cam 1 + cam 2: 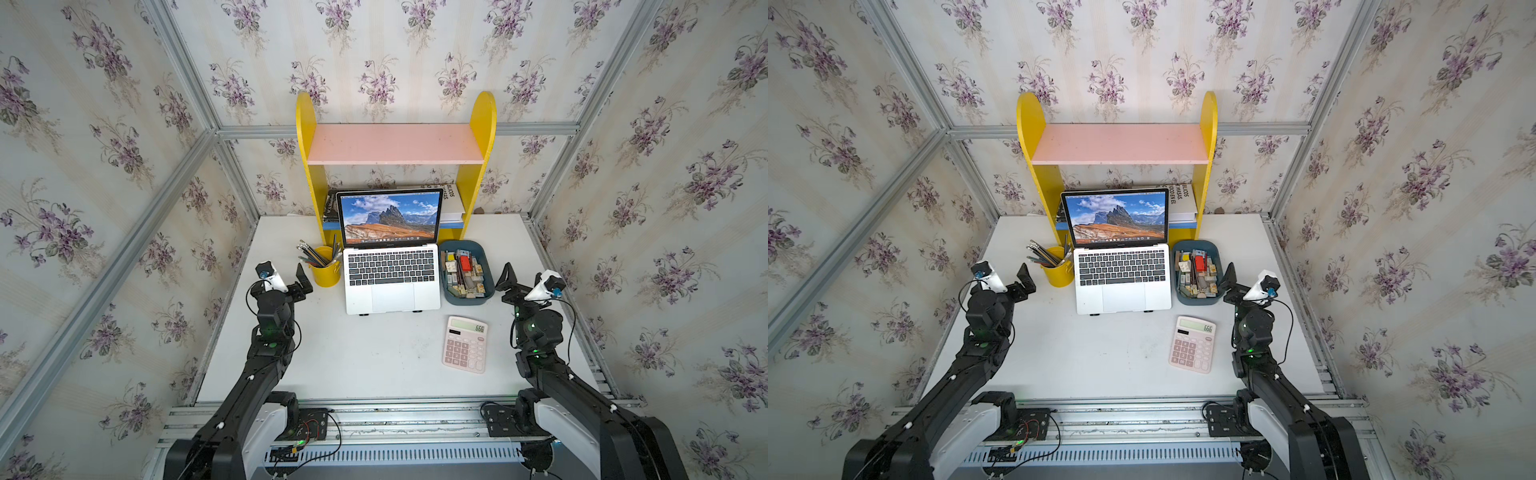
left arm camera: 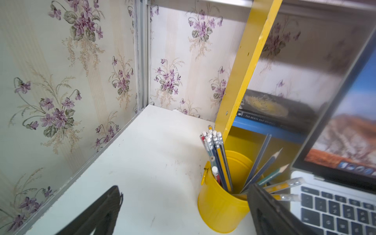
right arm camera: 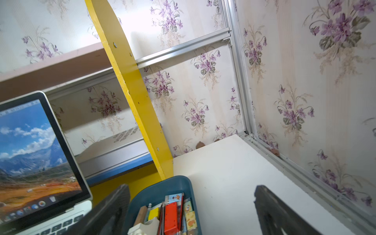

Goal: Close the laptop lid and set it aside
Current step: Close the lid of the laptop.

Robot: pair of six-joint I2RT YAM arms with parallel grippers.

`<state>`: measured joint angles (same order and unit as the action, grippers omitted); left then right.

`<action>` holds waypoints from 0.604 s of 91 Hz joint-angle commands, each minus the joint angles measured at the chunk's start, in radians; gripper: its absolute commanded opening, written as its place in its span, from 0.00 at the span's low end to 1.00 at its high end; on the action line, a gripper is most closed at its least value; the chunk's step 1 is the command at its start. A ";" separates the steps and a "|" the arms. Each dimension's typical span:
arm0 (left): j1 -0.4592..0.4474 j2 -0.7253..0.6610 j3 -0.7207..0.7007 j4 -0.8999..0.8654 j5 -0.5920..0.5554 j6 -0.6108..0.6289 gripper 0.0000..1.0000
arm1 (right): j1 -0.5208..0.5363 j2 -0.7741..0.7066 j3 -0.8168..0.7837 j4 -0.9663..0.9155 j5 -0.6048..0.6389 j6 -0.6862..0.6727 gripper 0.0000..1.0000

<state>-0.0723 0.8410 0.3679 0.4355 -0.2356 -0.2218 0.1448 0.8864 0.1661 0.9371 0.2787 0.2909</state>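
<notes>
The silver laptop (image 1: 390,286) (image 1: 1123,291) sits open at the middle back of the white table, on a low stand whose black feet show at its front edge. The laptop lid (image 1: 389,216) (image 1: 1119,216) stands upright with a mountain picture on its screen; part of it also shows in the wrist views (image 2: 345,130) (image 3: 34,154). My left gripper (image 1: 286,272) (image 2: 184,188) hangs open left of the laptop, beside the pencil cup. My right gripper (image 1: 528,276) (image 3: 190,190) hangs open right of it, over the blue bin's outer edge. Neither touches the laptop.
A yellow cup of pencils (image 1: 325,272) (image 2: 219,203) stands against the laptop's left side. A blue bin (image 1: 446,249) (image 3: 162,187) of small items lies against its right. A pink calculator (image 1: 465,347) lies in front on the right. A yellow shelf (image 1: 395,143) with books stands right behind the lid.
</notes>
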 commanded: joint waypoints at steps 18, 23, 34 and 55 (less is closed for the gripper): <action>0.002 -0.117 0.067 -0.348 0.229 -0.418 0.99 | -0.001 -0.124 0.173 -0.539 -0.106 0.244 1.00; 0.004 -0.126 0.074 -0.363 0.278 -0.427 0.99 | -0.001 -0.131 0.192 -0.547 -0.186 0.225 1.00; 0.004 -0.143 0.114 -0.446 0.337 -0.430 0.99 | -0.001 -0.108 0.237 -0.515 -0.359 0.200 1.00; 0.005 -0.172 0.105 -0.500 0.442 -0.463 0.99 | 0.002 0.042 0.400 -0.524 -0.618 0.187 1.00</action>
<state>-0.0696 0.6735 0.4839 -0.0216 0.1181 -0.6521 0.1440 0.8761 0.4984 0.4259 -0.1665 0.4904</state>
